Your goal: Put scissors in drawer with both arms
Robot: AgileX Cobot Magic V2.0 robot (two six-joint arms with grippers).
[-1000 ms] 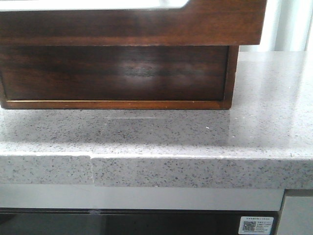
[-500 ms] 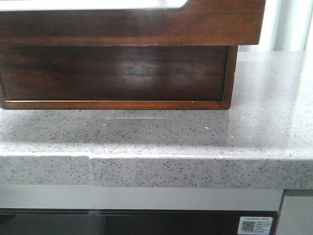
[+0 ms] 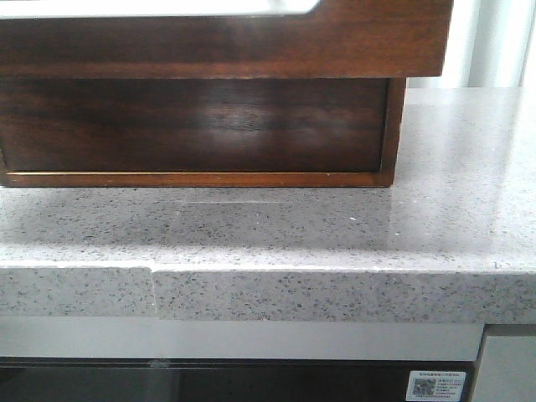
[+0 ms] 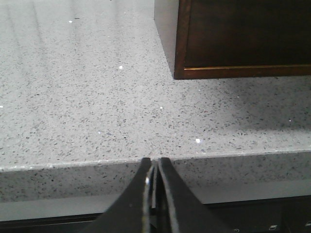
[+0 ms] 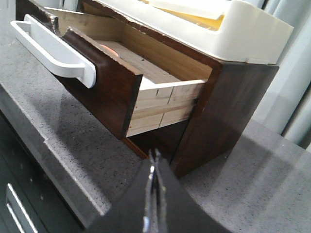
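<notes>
Your right gripper (image 5: 154, 170), at the bottom center of its wrist view, has its fingers pressed together on nothing; the pulled-out drawer (image 5: 104, 80) sits above it toward the upper left, an orange scrap inside perhaps the scissors (image 5: 103, 47). Your left gripper (image 4: 154, 167) is likewise pinched together empty, the cabinet (image 4: 233, 39) at upper right.

I am looking at what seems a kitchen: a speckled grey stone worktop (image 3: 435, 218) with dark glossy appliance fronts (image 3: 234, 381) beneath, one bearing a QR sticker (image 3: 439, 386). A wooden cabinet (image 5: 228, 107) stands on it, pale curtains (image 5: 291, 97) behind.
</notes>
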